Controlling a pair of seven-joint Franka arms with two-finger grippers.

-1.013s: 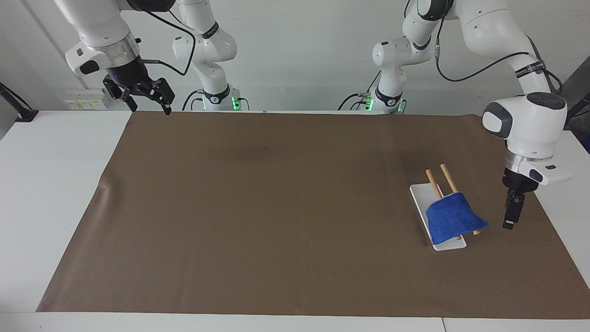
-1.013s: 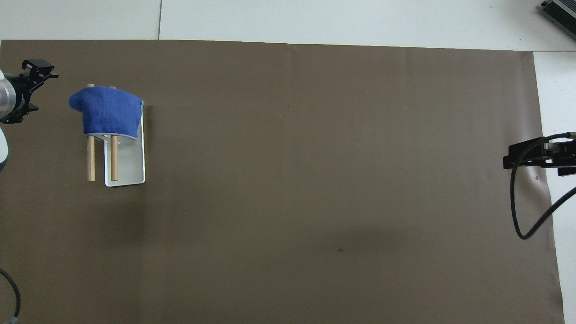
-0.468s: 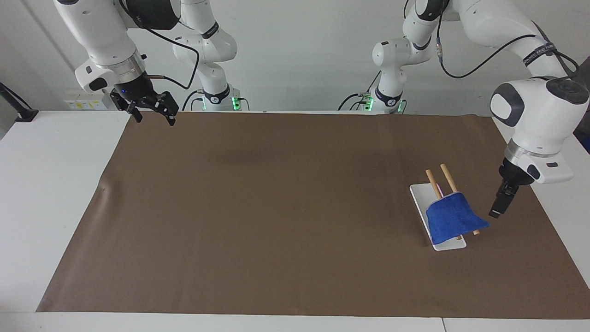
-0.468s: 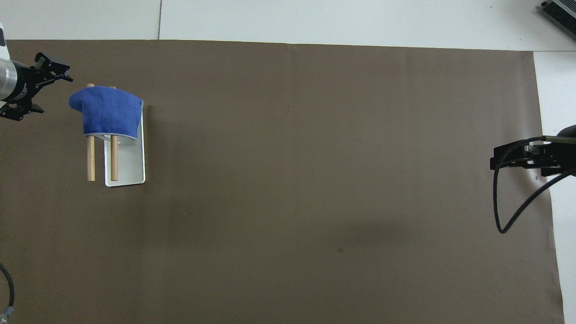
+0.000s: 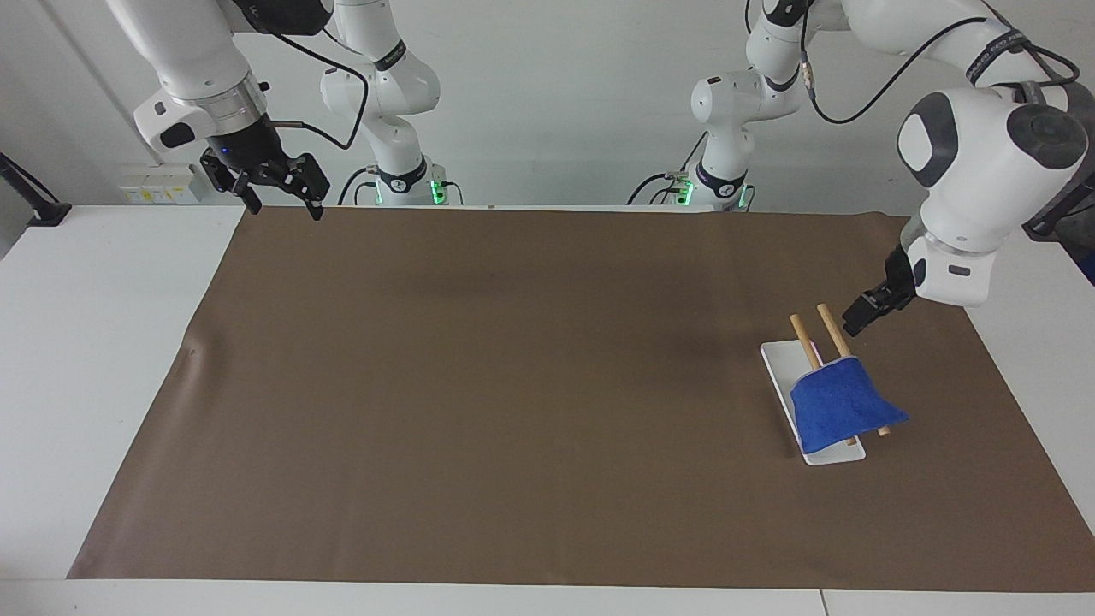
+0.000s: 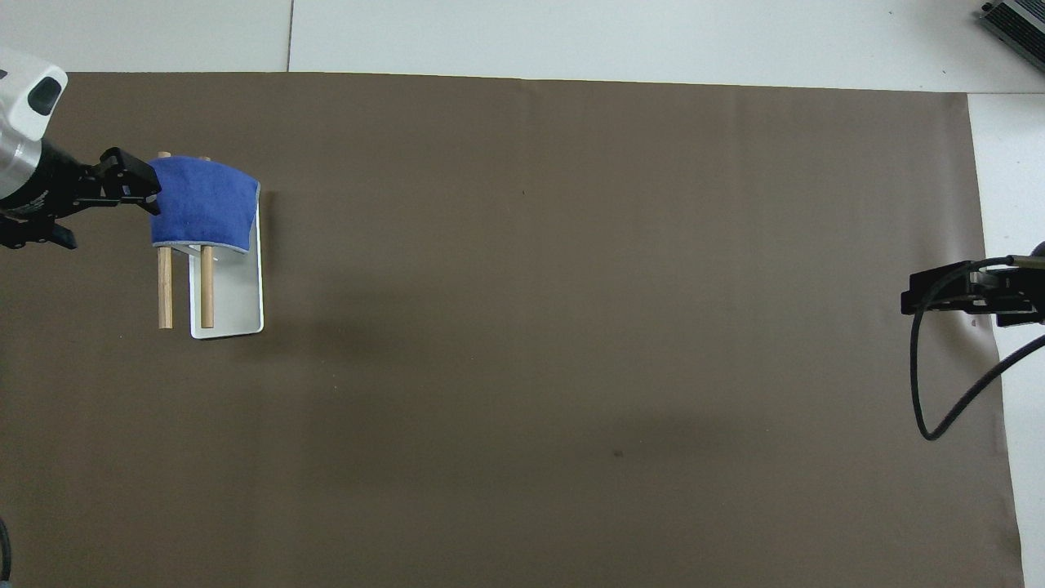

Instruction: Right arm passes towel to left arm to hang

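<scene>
**Left arm lifts clear of the hung towel**

Since a second ago we see the left gripper (image 5: 858, 318) climb from beside the towel (image 5: 843, 404) to the air above the mat near the rods' bare ends. Seen from above, it overlaps the towel's edge; the facing view shows it apart, holding nothing. We read its claw as wide.

Largest first, we have the brown mat (image 5: 513, 385) covering the table. The right gripper (image 5: 275, 184) has shifted only slightly and waits over the mat's edge at its own end, fingers spread, empty. The white tray (image 6: 237, 302) sits toward the left arm's end. Two wooden rods (image 6: 166, 286) rise over it, and the towel drapes across them.
</scene>
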